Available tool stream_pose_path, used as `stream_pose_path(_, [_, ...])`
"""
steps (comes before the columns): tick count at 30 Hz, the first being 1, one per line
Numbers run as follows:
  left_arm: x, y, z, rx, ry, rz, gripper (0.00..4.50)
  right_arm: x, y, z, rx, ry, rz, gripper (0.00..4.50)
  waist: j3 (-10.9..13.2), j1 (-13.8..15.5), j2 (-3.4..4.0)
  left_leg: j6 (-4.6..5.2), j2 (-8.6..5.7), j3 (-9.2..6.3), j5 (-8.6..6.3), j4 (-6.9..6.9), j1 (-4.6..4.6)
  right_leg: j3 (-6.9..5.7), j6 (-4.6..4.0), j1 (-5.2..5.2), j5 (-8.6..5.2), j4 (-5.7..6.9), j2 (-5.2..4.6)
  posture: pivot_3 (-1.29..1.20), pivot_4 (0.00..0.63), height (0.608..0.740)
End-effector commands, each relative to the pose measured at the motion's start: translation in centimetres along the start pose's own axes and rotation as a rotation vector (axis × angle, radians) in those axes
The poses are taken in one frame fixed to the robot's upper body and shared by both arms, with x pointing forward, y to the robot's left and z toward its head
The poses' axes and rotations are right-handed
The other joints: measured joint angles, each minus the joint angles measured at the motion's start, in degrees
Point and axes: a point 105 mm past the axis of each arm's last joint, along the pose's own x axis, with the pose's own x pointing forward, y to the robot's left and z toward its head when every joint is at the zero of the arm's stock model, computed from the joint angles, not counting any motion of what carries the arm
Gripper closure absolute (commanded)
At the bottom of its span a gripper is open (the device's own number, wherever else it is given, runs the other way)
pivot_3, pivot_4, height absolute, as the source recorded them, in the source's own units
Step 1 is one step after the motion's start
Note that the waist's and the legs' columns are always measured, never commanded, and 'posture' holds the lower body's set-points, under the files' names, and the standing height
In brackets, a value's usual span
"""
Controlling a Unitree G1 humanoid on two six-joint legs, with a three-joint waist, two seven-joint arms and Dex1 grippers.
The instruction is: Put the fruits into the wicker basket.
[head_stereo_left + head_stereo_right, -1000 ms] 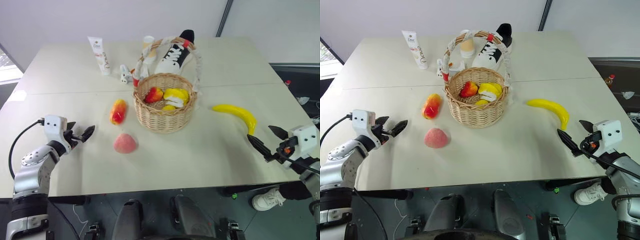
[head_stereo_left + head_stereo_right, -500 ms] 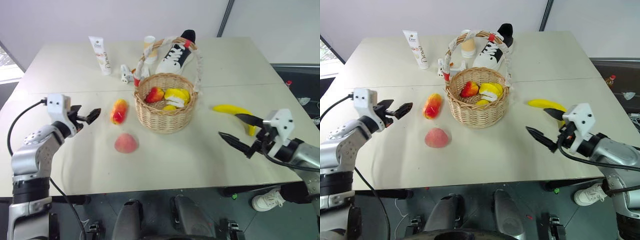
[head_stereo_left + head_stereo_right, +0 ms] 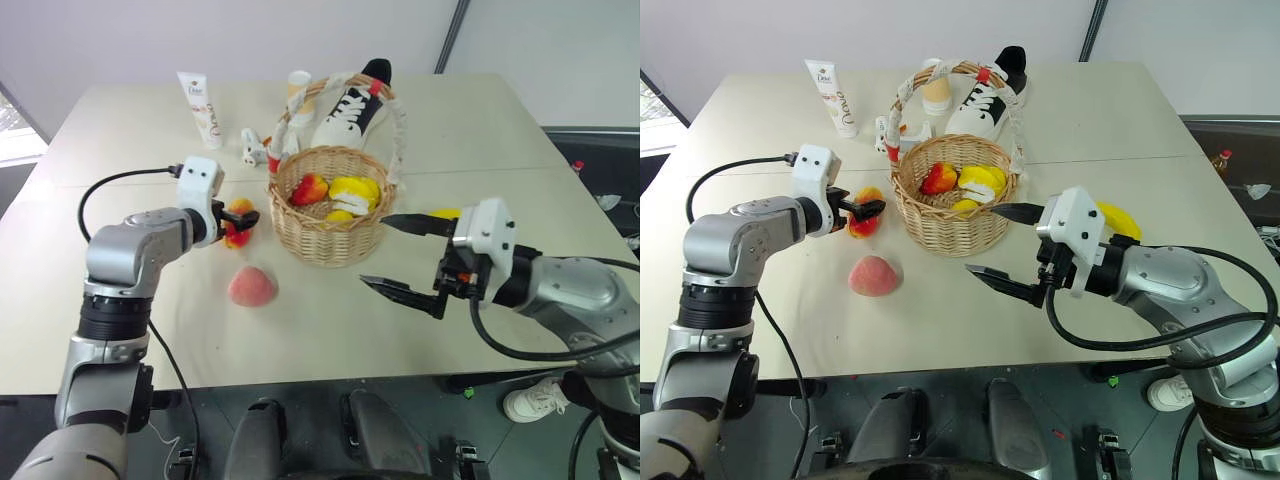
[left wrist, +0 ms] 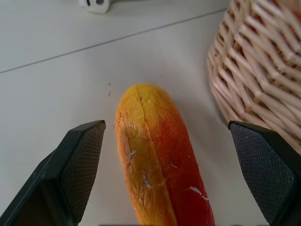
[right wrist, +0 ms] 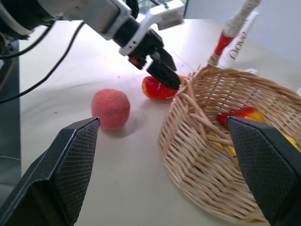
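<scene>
The wicker basket (image 3: 325, 236) stands mid-table with a red-yellow fruit and yellow fruits inside. An oblong red-and-yellow mango (image 4: 155, 155) lies just to its left. My left gripper (image 3: 243, 218) is open there, a finger on each side of the mango, not touching it. A pink peach (image 3: 251, 287) sits nearer me on the table. My right gripper (image 3: 372, 250) hangs open and empty above the table, in front of the basket's right side. The banana (image 3: 1118, 218) lies right of the basket, mostly hidden behind that gripper.
Behind the basket are a black-and-white sneaker (image 3: 352, 105), a white tube (image 3: 200, 110), a small white object (image 3: 252, 150) and a pale bottle (image 3: 297, 88). The basket's tall handle (image 3: 396, 125) arches over it.
My left gripper swung right from the table's left side to the mango. My right gripper rose and swept left from the right edge to in front of the basket, now covering the banana.
</scene>
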Motion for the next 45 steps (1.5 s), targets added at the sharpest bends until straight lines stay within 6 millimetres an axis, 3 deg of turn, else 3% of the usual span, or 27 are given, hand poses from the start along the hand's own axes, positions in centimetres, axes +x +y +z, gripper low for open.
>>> stream_pose_path(1, [0.3, 0.5, 0.3, 0.035, 0.011, 0.043, 0.00, 0.3, 0.5, 1.1, -0.046, -0.039, 0.020, 0.03, 0.00, 0.00, 0.00, 0.00, 0.00, 0.00, 0.00, 0.00, 0.00, 0.00, 0.00, 0.00, 0.00, 0.00, 0.00, 0.00, 0.150, 0.740])
stream_pose_path(7, [1.4, 0.3, -0.6, 0.036, 0.045, 0.043, 0.00, 0.9, 0.9, 1.1, -0.039, -0.058, 0.033, 0.03, 0.00, 0.14, 0.00, 0.00, 0.00, 0.00, 0.00, 0.00, -0.01, -0.01, 0.00, 0.00, 0.00, 0.01, -0.01, 0.00, 0.150, 0.740])
stream_pose_path(10, [1.7, 0.1, -0.5, 0.042, 0.019, 0.035, 0.86, 1.1, 1.1, 1.0, -0.037, -0.062, 0.036, 0.00, 0.00, 0.17, 0.00, 0.00, 0.00, -0.01, 0.00, 0.00, -0.02, -0.01, 0.00, 0.00, 0.00, 0.01, -0.03, 0.00, 0.150, 0.740])
stream_pose_path(13, [1.7, 0.3, -0.3, 0.043, -0.005, 0.043, 2.37, 1.2, 1.1, 1.0, -0.037, -0.069, 0.038, 0.00, 0.00, 0.15, 0.00, 0.00, 0.00, -0.01, 0.00, 0.01, -0.02, -0.01, 0.00, 0.00, 0.00, 0.01, -0.03, 0.00, 0.150, 0.740])
stream_pose_path(15, [1.4, 0.6, -0.1, 0.049, -0.020, 0.047, 2.93, 1.2, 1.2, 1.0, -0.037, -0.071, 0.039, 0.00, 0.00, 0.08, 0.00, 0.00, 0.00, -0.01, 0.00, 0.01, -0.02, -0.01, 0.00, -0.01, 0.00, 0.01, -0.03, 0.00, 0.150, 0.740])
stream_pose_path(19, [-0.4, 2.3, 0.3, 0.081, -0.051, 0.075, 2.93, 1.2, 1.0, 1.0, -0.042, -0.070, 0.037, 0.00, 0.00, -0.18, -0.01, 0.00, 0.00, -0.01, 0.00, 0.00, -0.01, -0.01, 0.00, -0.01, 0.00, 0.02, -0.01, 0.00, 0.150, 0.740])
stream_pose_path(22, [-3.0, 3.0, 1.1, 0.078, -0.132, 0.014, 2.93, 0.9, 0.7, 1.0, -0.049, -0.062, 0.025, 0.00, 0.00, -0.16, 0.00, 0.00, 0.04, -0.03, 0.00, -0.02, 0.01, 0.01, -0.01, -0.05, 0.00, 0.04, 0.00, 0.00, 0.150, 0.740])
stream_pose_path(26, [-8.1, -0.8, 3.5, 0.204, -0.322, -0.301, 2.93, 0.5, -0.2, 0.6, -0.052, -0.046, 0.001, 0.00, 0.01, 0.10, -0.02, -0.01, 0.13, -0.02, 0.00, -0.01, -0.06, 0.00, -0.02, -0.09, -0.01, 0.03, -0.05, 0.00, 0.150, 0.740])
stream_pose_path(28, [-9.5, -3.1, 4.7, 0.246, -0.388, -0.417, 2.93, 0.5, -0.8, 0.3, -0.051, -0.041, -0.014, 0.00, 0.01, 0.67, -0.02, -0.02, 0.13, 0.00, 0.01, 0.01, -0.08, -0.03, -0.02, -0.07, -0.01, 0.01, -0.11, 0.00, 0.150, 0.740])
stream_pose_path(31, [-9.0, -7.0, 5.9, 0.318, -0.417, -0.532, 2.93, 0.6, -1.5, -0.1, -0.048, -0.039, -0.035, 0.00, 0.00, 1.77, -0.05, -0.01, -0.03, 0.03, 0.01, 0.11, -0.09, -0.04, 0.00, 0.02, 0.00, -0.04, -0.15, 0.00, 0.150, 0.740])
stream_pose_path(34, [-6.7, -9.8, 7.0, 0.404, -0.433, -0.544, 2.93, 0.8, -2.0, -0.5, -0.045, -0.036, -0.053, 0.00, -0.02, 1.71, -0.07, 0.00, -0.12, 0.00, 0.00, 0.11, -0.08, -0.03, 0.06, 0.09, -0.04, -0.08, -0.15, 0.00, 0.150, 0.740])
stream_pose_path(41, [-3.4, -12.8, 7.7, 0.477, -0.424, -0.590, 2.93, 0.9, -2.3, -0.7, -0.043, -0.039, -0.103, 0.00, 0.00, 0.69, -0.08, 0.05, -0.06, -0.01, -0.03, 0.01, 0.00, 0.05, 0.06, 0.01, -0.06, -0.02, 0.01, 0.00, 0.150, 0.740])
stream_pose_path(45, [-3.3, -11.9, 8.5, 0.402, -0.443, -0.585, 0.98, 0.8, -2.1, -0.7, -0.036, -0.044, -0.128, 0.00, 0.00, 0.47, -0.08, 0.05, -0.05, -0.02, -0.02, 0.04, -0.01, 0.04, 0.06, 0.01, -0.06, 0.02, 0.01, 0.00, 0.150, 0.740])
